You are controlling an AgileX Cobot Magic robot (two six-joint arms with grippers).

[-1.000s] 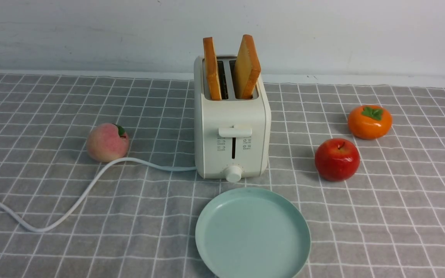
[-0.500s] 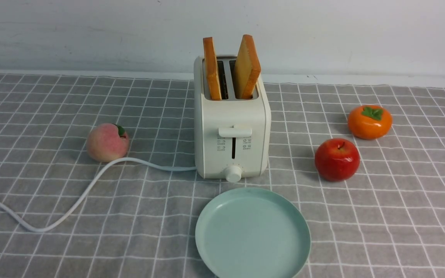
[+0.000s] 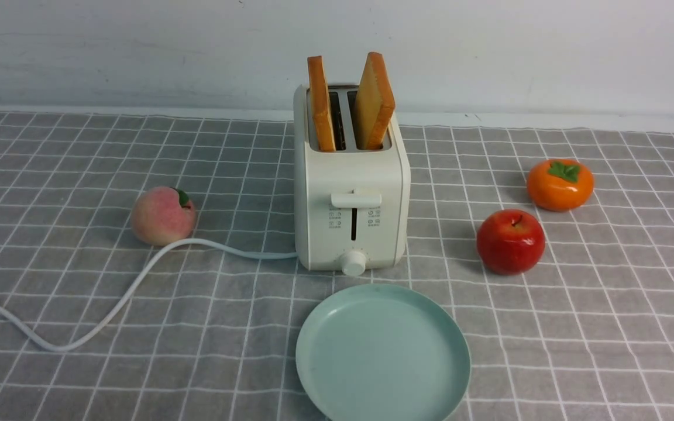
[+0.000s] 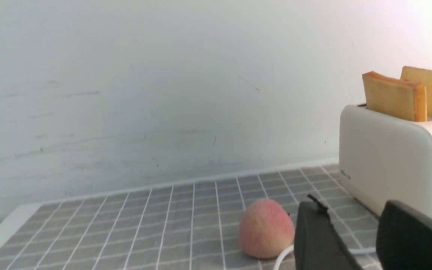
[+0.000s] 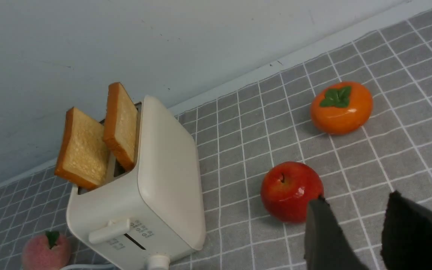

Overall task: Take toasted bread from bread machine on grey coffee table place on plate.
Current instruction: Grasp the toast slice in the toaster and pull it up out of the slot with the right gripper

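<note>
Above the toaster (image 3: 351, 210) the air is open, and the two toast slices (image 3: 320, 102) stick up out of its slots. To its left a peach (image 3: 162, 215) and the cord (image 3: 138, 280) lie on the table (image 3: 50, 175). To its right stand an apple (image 3: 511, 241) and a persimmon (image 3: 560, 185), with bare table between them and the toaster. The plate (image 3: 382, 356) lies just in front.

I see the grey coffee table (image 3: 50, 164) carrying the bread machine (image 3: 351, 216), its cord (image 3: 272, 255), the plate (image 3: 382, 354), a peach (image 3: 162, 215), an apple (image 3: 511, 241) and a persimmon (image 3: 560, 185).
</note>
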